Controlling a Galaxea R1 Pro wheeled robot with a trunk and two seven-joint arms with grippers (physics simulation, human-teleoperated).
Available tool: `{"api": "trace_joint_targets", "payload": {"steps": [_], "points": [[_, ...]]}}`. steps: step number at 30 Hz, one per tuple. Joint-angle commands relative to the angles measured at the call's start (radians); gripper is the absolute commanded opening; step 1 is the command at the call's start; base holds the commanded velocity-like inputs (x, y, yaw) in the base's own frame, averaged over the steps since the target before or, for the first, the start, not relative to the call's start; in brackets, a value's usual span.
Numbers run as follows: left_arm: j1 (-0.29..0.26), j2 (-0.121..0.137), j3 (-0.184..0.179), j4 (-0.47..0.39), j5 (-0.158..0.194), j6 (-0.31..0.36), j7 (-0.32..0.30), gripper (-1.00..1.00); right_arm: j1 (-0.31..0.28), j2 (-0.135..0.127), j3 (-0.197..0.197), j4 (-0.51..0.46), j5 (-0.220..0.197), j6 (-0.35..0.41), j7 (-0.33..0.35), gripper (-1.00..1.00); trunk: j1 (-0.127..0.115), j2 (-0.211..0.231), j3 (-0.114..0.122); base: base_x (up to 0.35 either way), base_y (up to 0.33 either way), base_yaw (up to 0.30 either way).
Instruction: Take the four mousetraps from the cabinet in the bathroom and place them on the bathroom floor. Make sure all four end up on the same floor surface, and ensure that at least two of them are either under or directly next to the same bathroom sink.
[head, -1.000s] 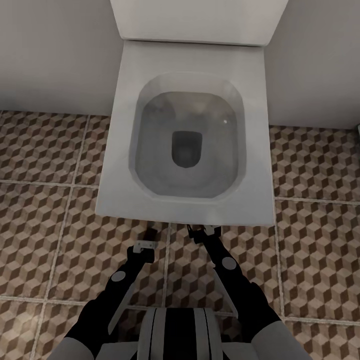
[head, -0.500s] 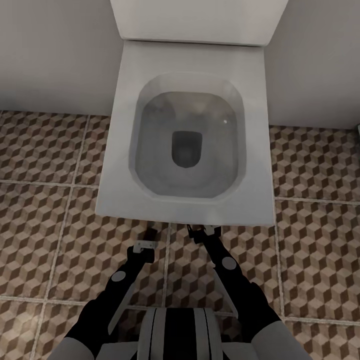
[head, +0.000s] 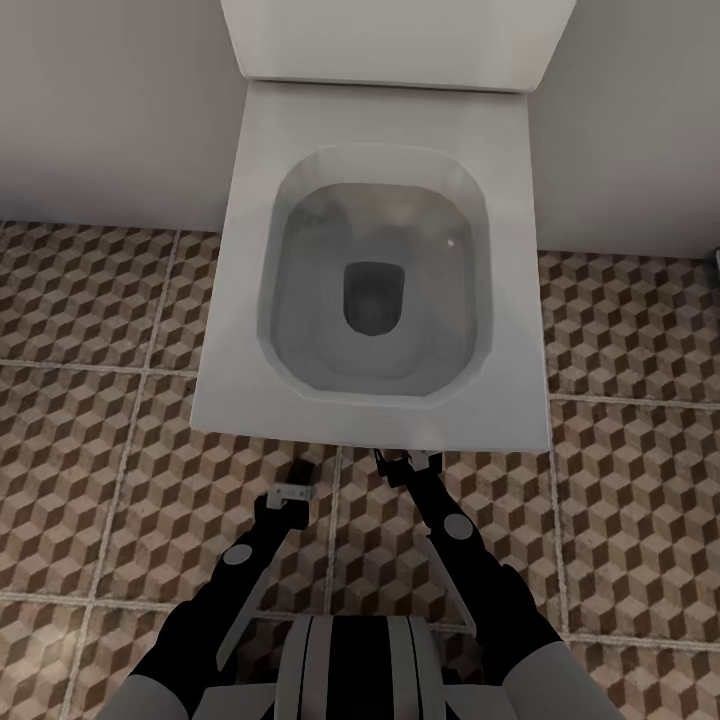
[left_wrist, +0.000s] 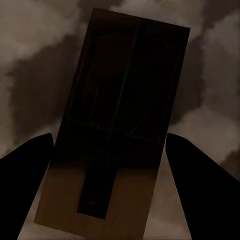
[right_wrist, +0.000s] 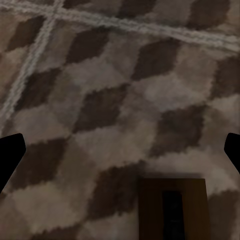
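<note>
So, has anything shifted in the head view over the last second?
Nothing visibly changed. Both arms hang low in front of the toilet, the left gripper and right gripper in the same spots over the bathroom floor.

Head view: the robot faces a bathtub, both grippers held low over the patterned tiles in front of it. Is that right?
Not quite. The head view shows a toilet, not a bathtub, with its open bowl seen from above. The rest holds: the left gripper and the right gripper hang low over the tiles in front of it.
</note>
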Motion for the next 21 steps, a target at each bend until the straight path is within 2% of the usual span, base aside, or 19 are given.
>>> {"api": "trace_joint_targets", "payload": {"steps": [1,21], "points": [[0.0,0.001,-0.003,0.003,0.013,0.004,0.008,-1.0,0.0,0.0,0.002,0.0,0.006,-0.001,-0.005,1.0,0.0,0.0,0.0,0.0,0.0,0.0],[0.0,0.0,-0.003,0.004,0.013,0.004,0.009,-1.0,0.0,0.0,0.001,0.0,0.006,-0.001,-0.005,1.0,0.0,0.0,0.0,0.0,0.0,0.0]]}}
